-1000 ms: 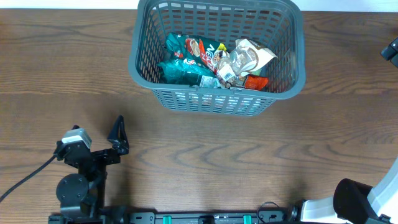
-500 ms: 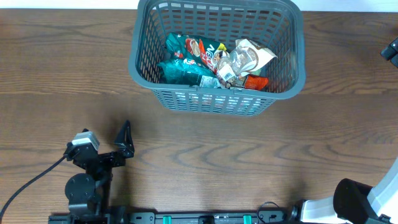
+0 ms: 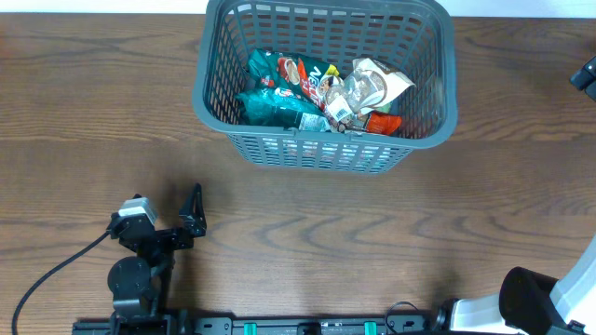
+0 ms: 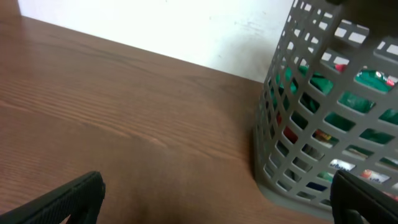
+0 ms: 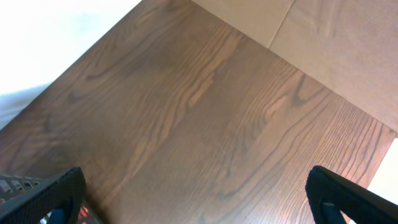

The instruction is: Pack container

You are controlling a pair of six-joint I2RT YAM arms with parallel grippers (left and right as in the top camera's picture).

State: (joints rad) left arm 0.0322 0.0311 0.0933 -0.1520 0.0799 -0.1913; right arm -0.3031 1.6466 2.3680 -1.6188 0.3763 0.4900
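The dark grey lattice container [image 3: 209, 88] stands at the back middle of the table. It holds several food packets: teal ones [image 3: 270, 93], a crinkled pale one [image 3: 371, 86] and a red one [image 3: 384, 122]. My left gripper [image 3: 191, 216] is low over the table at the front left, well away from the container, open and empty. In the left wrist view its fingers [image 4: 217, 202] are spread wide, with the container [image 4: 292, 124] ahead on the right. My right gripper [image 5: 193, 199] is open and empty over bare table; a container corner [image 5: 11, 185] shows by its left finger.
A dark part of the right arm [image 3: 585, 73] shows at the right edge of the overhead view. The left arm's base and cable [image 3: 56, 265] sit at the front left. A white wall [image 4: 186, 25] lies behind the table, and pale flooring [image 5: 348, 43] beyond the table's edge.
My left arm has drawn back toward the front edge and shifted a little to the right. The container, its packets and the right arm have not moved.
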